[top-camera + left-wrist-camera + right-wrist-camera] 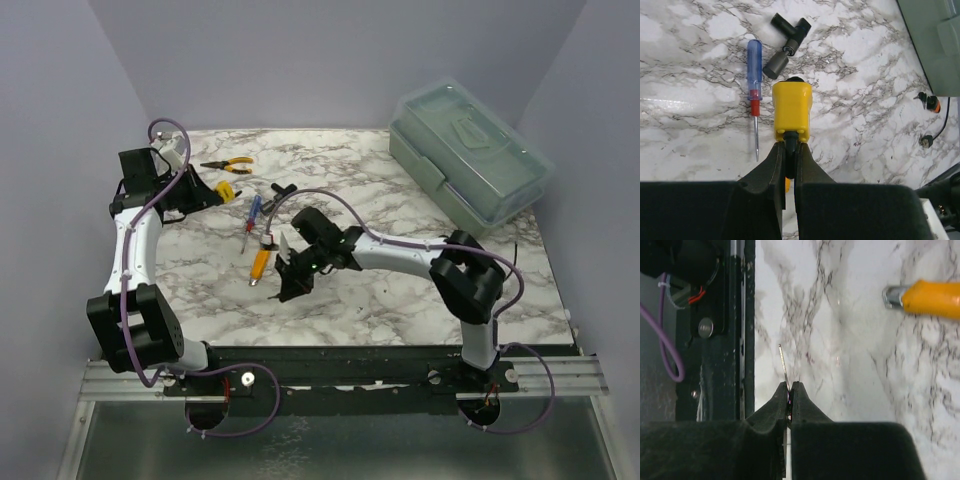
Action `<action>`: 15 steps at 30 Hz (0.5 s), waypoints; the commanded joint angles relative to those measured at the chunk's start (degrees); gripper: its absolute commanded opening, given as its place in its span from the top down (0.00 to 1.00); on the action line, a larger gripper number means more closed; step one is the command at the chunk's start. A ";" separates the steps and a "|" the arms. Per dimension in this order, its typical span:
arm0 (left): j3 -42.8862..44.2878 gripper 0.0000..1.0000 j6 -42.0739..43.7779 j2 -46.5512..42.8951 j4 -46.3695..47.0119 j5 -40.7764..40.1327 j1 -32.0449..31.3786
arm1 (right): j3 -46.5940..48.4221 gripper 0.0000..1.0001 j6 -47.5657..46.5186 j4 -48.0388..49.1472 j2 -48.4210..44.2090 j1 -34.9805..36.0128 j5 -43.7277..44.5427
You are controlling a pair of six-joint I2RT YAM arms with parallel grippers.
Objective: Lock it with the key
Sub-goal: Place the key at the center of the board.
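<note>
A yellow padlock [792,110] is held above the marble table, its dark shackle end toward my left gripper [789,147], which is shut on that shackle. In the top view the padlock [226,191] sits at the far left by the left gripper [207,193]. My right gripper [790,386] is shut on a thin metal key [783,365], seen edge-on, with its blade sticking out past the fingertips. In the top view the right gripper [290,280] hovers mid-table, well apart from the padlock.
A blue-handled screwdriver [754,70] and a black tool [787,37] lie on the table. A yellow utility knife lies near the right gripper. Yellow pliers [228,163] lie at the back left, a green toolbox [470,155] at the back right. The black rail [735,330] marks the near edge.
</note>
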 commanded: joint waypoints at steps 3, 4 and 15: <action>3.94 1.00 -0.70 -1.67 1.01 -1.35 0.75 | 6.16 0.97 4.91 8.52 7.86 2.87 2.22; 4.20 1.00 -0.59 -1.63 0.68 -1.30 0.75 | 6.43 0.96 5.02 8.64 8.74 3.16 2.20; 4.35 1.00 -0.03 -2.24 -0.08 2.07 0.79 | 7.26 0.69 6.76 9.40 13.55 4.36 2.16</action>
